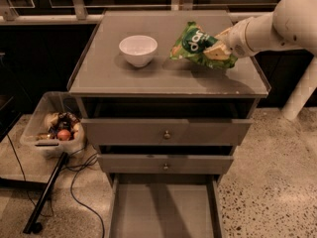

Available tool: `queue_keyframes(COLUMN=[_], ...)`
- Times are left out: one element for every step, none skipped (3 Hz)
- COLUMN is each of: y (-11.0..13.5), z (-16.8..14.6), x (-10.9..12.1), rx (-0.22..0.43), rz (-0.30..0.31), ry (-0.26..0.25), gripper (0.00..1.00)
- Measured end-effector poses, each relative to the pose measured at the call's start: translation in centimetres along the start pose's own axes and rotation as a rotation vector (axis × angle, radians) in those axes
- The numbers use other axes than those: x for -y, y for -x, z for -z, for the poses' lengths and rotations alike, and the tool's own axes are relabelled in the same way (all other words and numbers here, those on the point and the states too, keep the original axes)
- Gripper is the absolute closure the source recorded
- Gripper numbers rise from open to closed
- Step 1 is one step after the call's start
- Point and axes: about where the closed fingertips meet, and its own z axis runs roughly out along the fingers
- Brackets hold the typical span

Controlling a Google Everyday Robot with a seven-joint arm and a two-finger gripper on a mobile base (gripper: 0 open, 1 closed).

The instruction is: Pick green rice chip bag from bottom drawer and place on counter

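Grasp of the green rice chip bag is made at its right end by the closed tool, over the surface at right; its long axis is laid left to right, logo upward, left end dipped toward a white bowl. The bottom drawer is pulled out; mixed items are held in a clear floor bin.

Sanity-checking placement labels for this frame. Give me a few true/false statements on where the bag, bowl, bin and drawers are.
1. The bottom drawer is pulled out. True.
2. The bowl lies in the bottom drawer. False: it stands on the counter.
3. The gripper holds the chip bag above the counter, right of the bowl in the picture. True.
4. The plastic bin stands on the counter. False: it is on the floor.
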Motion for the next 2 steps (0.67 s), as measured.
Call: queue_keyframes(y=[-1.3, -2.4], z=[-0.9, -1.6], x=[-0.3, -0.6], rx=[-0.011, -0.018], rz=[-0.009, -0.013], ry=[0.016, 0.036], gripper=[1.0, 0.92])
